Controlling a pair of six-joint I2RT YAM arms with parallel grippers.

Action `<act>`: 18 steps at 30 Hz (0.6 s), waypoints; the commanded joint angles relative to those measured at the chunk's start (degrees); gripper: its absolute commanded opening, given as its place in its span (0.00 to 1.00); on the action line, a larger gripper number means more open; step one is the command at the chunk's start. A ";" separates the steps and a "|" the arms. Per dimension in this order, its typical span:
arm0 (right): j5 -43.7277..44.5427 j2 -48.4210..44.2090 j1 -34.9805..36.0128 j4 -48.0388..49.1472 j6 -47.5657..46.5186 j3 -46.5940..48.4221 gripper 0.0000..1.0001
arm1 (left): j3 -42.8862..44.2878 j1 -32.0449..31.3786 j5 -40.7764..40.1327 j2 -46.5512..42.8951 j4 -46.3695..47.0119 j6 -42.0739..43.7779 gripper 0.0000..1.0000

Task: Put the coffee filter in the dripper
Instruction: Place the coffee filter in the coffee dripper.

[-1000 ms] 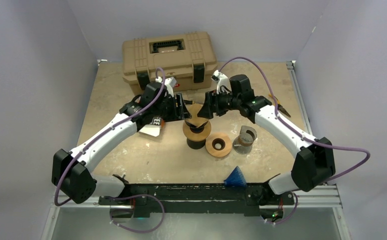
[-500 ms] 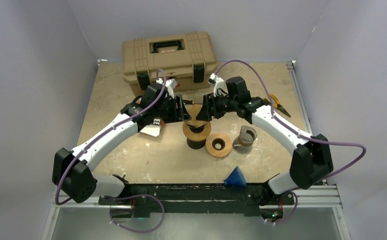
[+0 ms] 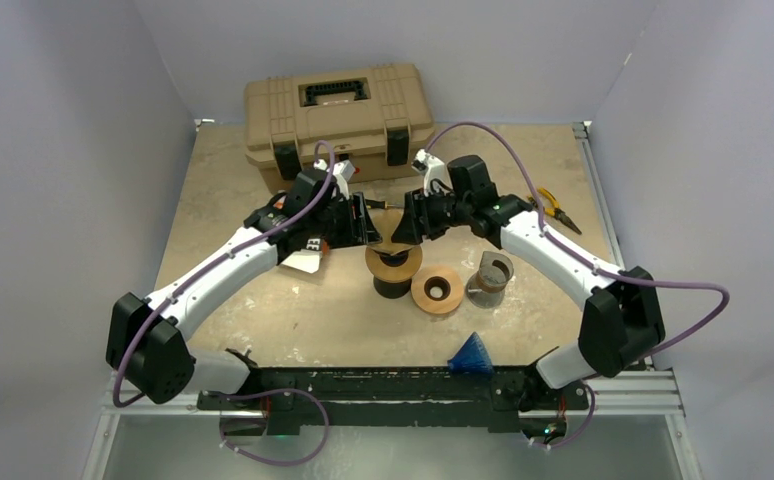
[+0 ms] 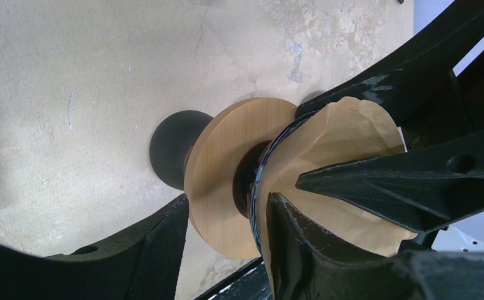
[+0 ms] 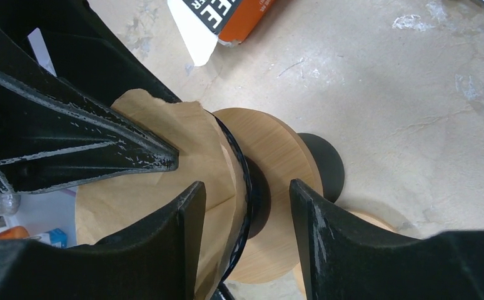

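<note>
Coffee filter (image 4: pixel 346 156) looks like thin, limp, tearable paper, partly inside the dripper (image 4: pixel 224 181); pinch its rim gently. Left end effector (image 4: pixel 227 201) and right end effector (image 5: pixel 246 186) straddle the dripper's rim, jaws apart.

The right arm's black two-finger gripper (image 3: pixel 401 222) has barely moved, its jaws narrowing. Less of the tan paper cone filter (image 3: pixel 390 233) shows between them. The right elbow (image 3: pixel 618 320) barely shifted too.
</note>
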 commanded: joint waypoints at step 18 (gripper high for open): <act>4.89 -0.54 1.41 -3.80 -2.03 3.68 0.59 | 2.44 0.38 0.64 -1.58 1.65 0.15 0.56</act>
